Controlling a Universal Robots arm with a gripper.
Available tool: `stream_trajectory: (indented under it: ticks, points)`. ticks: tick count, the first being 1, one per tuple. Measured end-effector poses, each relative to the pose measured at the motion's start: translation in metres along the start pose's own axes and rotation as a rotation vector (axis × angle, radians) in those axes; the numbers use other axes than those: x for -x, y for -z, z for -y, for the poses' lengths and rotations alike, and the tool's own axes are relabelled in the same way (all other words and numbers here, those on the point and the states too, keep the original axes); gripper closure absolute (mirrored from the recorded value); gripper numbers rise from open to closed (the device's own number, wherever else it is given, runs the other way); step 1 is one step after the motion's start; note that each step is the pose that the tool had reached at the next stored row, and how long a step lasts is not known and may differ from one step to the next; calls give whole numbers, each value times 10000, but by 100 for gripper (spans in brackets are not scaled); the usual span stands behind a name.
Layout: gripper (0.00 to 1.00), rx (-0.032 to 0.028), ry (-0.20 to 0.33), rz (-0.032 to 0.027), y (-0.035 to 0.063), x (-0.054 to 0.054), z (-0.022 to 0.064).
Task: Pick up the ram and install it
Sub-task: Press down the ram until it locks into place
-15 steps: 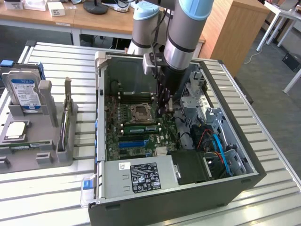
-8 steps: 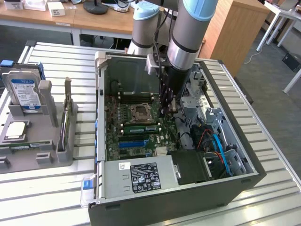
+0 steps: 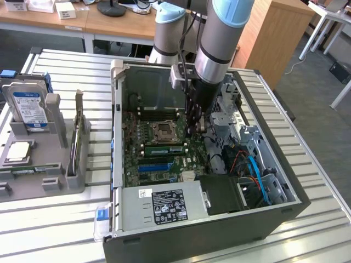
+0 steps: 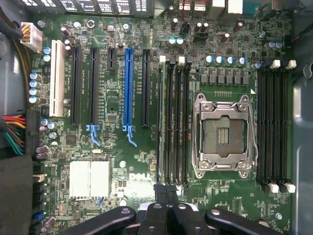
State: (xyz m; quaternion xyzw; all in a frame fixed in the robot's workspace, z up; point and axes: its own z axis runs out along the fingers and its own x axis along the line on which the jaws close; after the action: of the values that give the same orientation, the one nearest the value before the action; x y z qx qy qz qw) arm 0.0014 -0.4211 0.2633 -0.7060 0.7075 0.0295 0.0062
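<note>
Hanging over the motherboard (image 4: 112, 127) just by the memory slots (image 4: 174, 122), the claw (image 4: 166, 192) has its fingertips pressed together.

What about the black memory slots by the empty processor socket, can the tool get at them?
Probably yes. The case is open, the tool hangs shut over the motherboard, and nothing lies between it and the memory slots.

A pale table of long slatted metal rails (image 3: 55, 230) carries 2 large things directly. An open black computer case (image 3: 181, 244) lies on its side near the middle. A grey plastic holder (image 3: 57, 164) sits just beside it on the exterior view's left, not touching it.
</note>
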Motion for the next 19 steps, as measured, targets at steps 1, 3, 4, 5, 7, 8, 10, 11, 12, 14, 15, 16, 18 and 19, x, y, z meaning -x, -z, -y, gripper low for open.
stream_trajectory:
  ticks: [1,3,4,5,7,8,10,11,12,14,15,16,18,19]
  points:
    - [89,0,1,0,-12,-1,0]
    - [89,0,0,8,-32,-2,1]
    - [89,0,0,14,-41,-2,2]
    - [89,0,1,18,-49,-3,2]
    - [89,0,2,29,-64,-3,3]
    - [89,0,1,32,-73,-4,3]
    - [89,1,1,33,-93,-5,4]
    - [89,1,2,33,-105,-5,4]
    - [89,1,1,33,-117,-6,4]
    - [89,0,1,34,-137,-7,5]
    - [89,1,2,33,-145,-8,5]
    - [89,0,2,33,-151,-8,5]
    - [89,1,1,32,-160,-9,6]
    - [89,2,1,30,-160,-9,6]
